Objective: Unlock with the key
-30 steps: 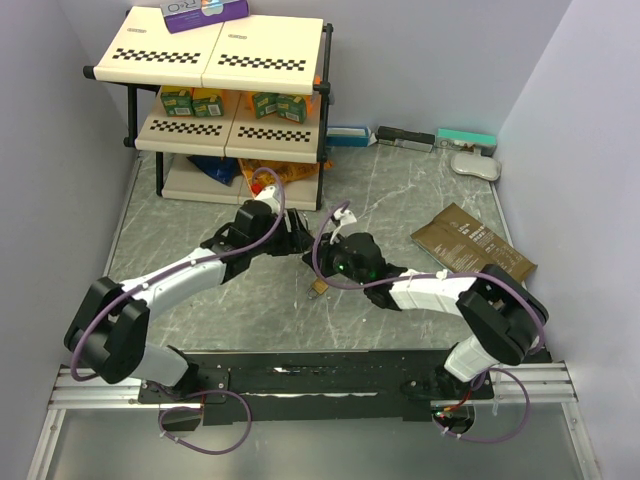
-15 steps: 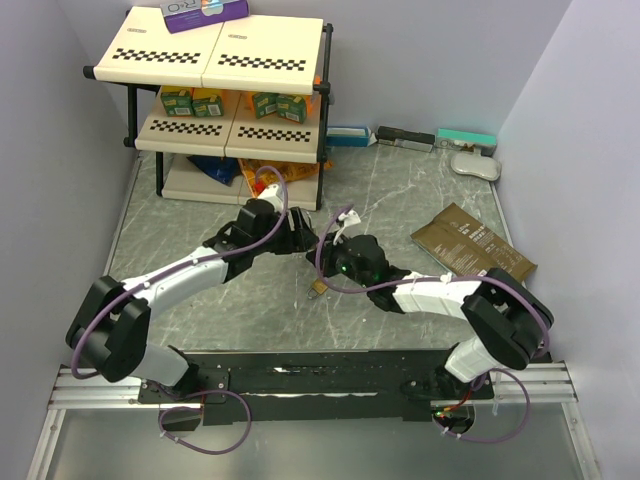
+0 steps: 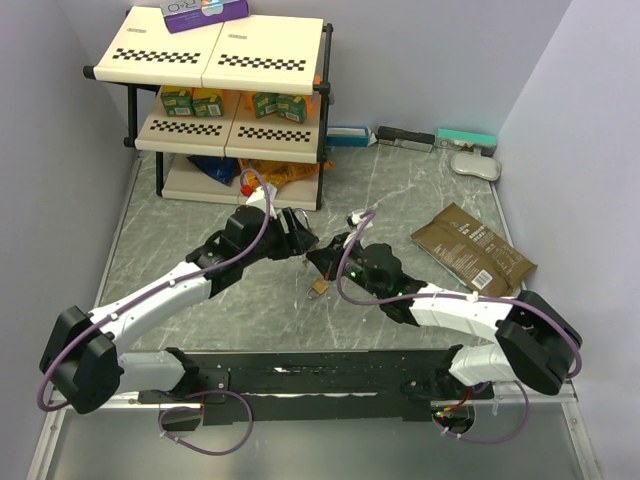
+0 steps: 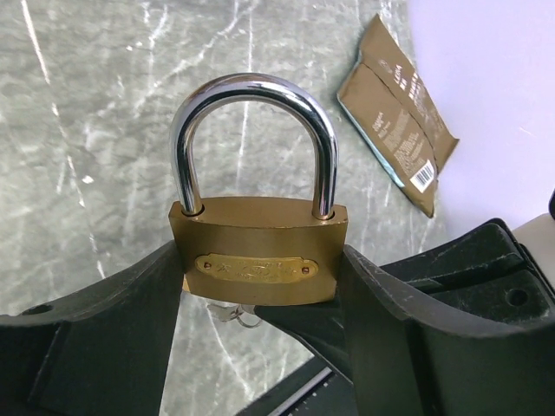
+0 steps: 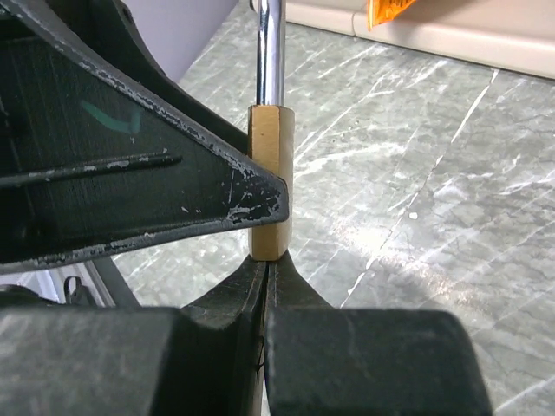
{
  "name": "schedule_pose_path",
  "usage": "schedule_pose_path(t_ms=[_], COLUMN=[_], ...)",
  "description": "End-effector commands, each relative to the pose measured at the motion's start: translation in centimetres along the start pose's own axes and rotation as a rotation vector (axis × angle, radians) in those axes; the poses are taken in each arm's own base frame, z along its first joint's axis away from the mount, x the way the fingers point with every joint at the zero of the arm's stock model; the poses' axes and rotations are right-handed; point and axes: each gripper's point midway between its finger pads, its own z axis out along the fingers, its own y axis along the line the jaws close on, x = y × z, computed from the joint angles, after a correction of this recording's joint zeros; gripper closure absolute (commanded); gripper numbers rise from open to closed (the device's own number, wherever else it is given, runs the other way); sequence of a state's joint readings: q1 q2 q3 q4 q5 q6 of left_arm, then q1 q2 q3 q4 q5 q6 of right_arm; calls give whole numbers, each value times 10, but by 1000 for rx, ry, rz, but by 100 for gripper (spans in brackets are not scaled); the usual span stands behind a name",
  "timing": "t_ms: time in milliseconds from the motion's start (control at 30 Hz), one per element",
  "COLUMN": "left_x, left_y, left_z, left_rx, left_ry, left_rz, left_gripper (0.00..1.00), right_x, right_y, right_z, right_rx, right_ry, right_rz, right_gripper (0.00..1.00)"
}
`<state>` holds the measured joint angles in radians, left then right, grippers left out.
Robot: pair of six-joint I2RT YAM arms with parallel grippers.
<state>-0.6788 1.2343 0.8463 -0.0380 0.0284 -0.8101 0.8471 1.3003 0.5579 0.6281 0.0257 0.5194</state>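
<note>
The left claw (image 4: 260,290) is clenched on the big padlock (image 4: 260,256). Its jaws stand wide, one finger against each narrow side of the brass body. The right claw (image 5: 264,267) is pinched fully shut, its tips touching the lock's bottom face from below. A sliver of metal, the key (image 4: 232,314), shows at those tips just under the body. The claw appears to hold it. Whether it sits in the keyhole cannot be told.

The lock stands upright in the left wrist view, its steel shackle on top with both legs seated and its plated face toward the camera. From the right wrist it appears edge-on, long axis vertical. Too little of the key shows to tell its direction.

Both claws meet above mid-table (image 3: 400,200). A small padlock (image 3: 320,287) lies on the marble just toward the bases. The rack (image 3: 225,100) stands close behind the left arm. A brown packet (image 3: 472,248) lies to the right, with bare marble between it and the claws.
</note>
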Motion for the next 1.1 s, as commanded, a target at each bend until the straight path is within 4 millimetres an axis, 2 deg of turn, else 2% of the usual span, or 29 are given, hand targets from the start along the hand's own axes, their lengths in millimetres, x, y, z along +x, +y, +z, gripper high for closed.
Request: schedule_pose_path(t_ms=[0,333,467,600,833,1067], left_x=[8,40,36,40,27,25], left_y=[3,-34,-47,-45,-57,-64], left_z=[-8,-2,-5,-10,-27,-39], left_rx=[-33,61,101,119,202,258], left_ry=[44,141,107,92,21,4], left_rz=[-3,-13,-48,-63,-41,-24], left_gripper=[99,99,99,99,99,99], right_x=[-71,-76,-80,-81,-82,-81], right_y=[27,48,47,48,56,59], right_z=[-13,-21,-27,-34,-43,-47], right_rx=[-59,-74,-61,-81,-148,-197], right_ry=[-263,-312,-327,-337,-317,-287], right_rz=[31,-54,-50,-11,20,46], right_gripper=[100,100,100,100,100,100])
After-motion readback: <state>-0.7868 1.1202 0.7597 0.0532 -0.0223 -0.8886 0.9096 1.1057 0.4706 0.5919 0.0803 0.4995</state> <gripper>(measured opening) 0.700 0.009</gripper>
